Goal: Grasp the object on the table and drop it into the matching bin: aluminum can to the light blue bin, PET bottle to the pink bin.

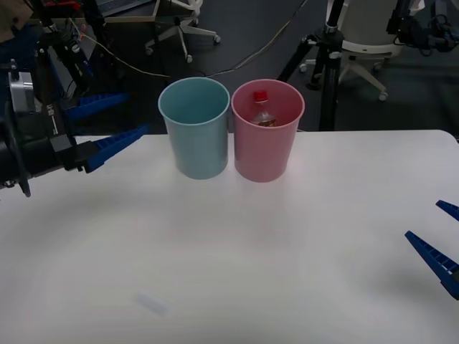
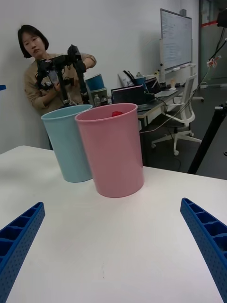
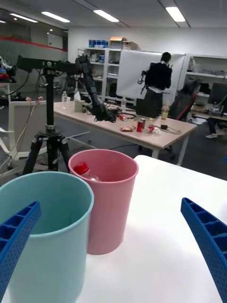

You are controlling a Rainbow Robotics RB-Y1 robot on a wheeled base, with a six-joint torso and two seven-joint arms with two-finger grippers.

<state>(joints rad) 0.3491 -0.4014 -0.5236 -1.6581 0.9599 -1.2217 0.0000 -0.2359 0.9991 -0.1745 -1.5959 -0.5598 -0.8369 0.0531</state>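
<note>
The PET bottle stands inside the pink bin, its red cap just below the rim; the cap also peeks over the rim in the right wrist view. The light blue bin touches the pink bin's left side at the far edge of the white table. My left gripper hovers open and holding nothing, left of the light blue bin, at about rim height. My right gripper is open well above the table's right side, facing the pink bin from a distance.
A black tripod stands on the floor just behind the pink bin. Office chairs and cables lie farther back. The table's far edge runs right behind the two bins.
</note>
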